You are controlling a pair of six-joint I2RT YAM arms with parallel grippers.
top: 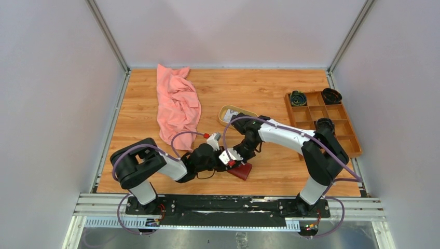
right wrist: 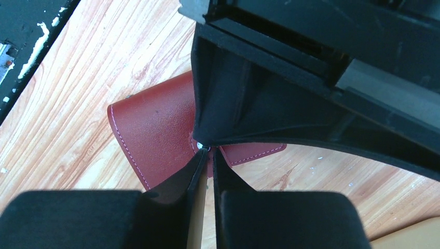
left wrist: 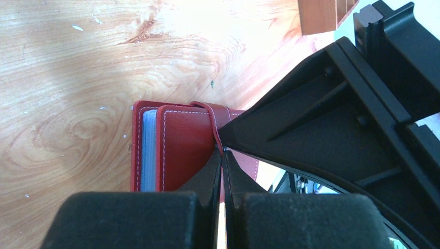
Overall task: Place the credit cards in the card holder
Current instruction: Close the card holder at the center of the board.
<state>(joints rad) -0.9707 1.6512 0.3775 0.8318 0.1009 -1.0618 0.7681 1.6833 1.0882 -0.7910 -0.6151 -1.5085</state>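
We find the card holder [left wrist: 184, 150] flat on the counter [top: 280, 98] near its front edge, right under both tips. Our left claw [left wrist: 223, 155] is pressed together on the strap [left wrist: 211, 116]; the right claw [right wrist: 206, 153] nips the same strap (tip against tip). Bare wood lies beyond, toward the dish [top: 223, 111].

Desk [top: 249, 88]: light wood planks.
Far left: crumpled pink cloth [top: 177, 106].
Centre: oval tan dish [top: 230, 112].
Right: wooden compartment tray [top: 314, 99].
Near edge: dark red card holder [top: 242, 171].

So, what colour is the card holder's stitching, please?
White stitching on the dark red card holder; left wrist view.
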